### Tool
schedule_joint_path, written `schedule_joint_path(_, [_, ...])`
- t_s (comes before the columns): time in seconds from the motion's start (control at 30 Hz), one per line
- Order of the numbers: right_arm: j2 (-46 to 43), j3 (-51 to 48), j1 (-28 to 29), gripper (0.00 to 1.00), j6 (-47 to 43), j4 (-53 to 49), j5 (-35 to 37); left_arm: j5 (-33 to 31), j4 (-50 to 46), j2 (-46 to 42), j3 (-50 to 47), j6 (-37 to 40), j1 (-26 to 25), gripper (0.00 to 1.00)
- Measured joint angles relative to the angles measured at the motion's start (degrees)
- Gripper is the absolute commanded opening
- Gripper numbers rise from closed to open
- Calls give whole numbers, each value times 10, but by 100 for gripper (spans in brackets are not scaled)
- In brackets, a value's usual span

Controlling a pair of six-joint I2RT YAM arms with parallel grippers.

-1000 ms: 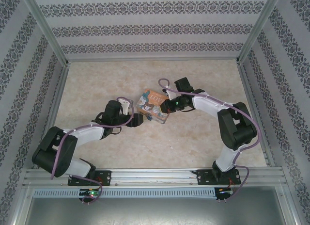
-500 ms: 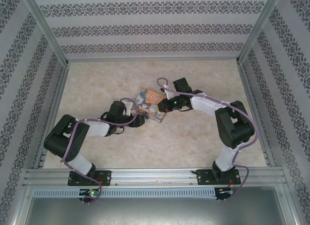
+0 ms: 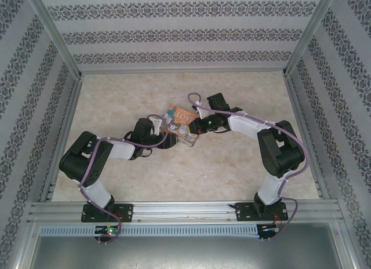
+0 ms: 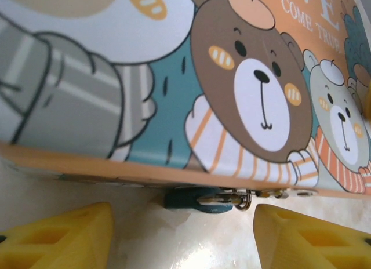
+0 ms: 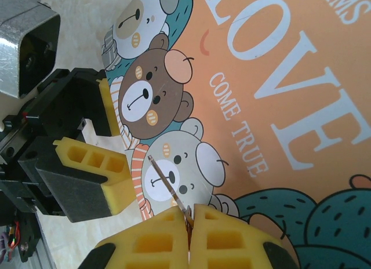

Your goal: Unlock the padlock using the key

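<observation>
Left gripper point(image 4: 182, 234) has advanced to the tin's point(image 4: 174, 77) edge, spread astride the padlock point(image 4: 200, 200), probably about to steady it; right gripper point(image 5: 190, 234) pinches the key point(image 5: 165, 185).

Lit brightly and evenly from overhead in the top view, with only faint, soft shadows under the arms. Noted a pale glare patch on the table point(image 4: 174, 243). Found the padlock point(image 4: 200, 200) shaded and slightly soft beneath the tin point(image 4: 174, 106). Recorded crisp print in both wrist views.
</observation>
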Motion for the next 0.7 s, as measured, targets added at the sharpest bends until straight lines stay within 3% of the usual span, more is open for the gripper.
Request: schedule_joint_path(0.7, [1,0,0,0,-2,5,1,-11,-13,36,42,0,-33,53])
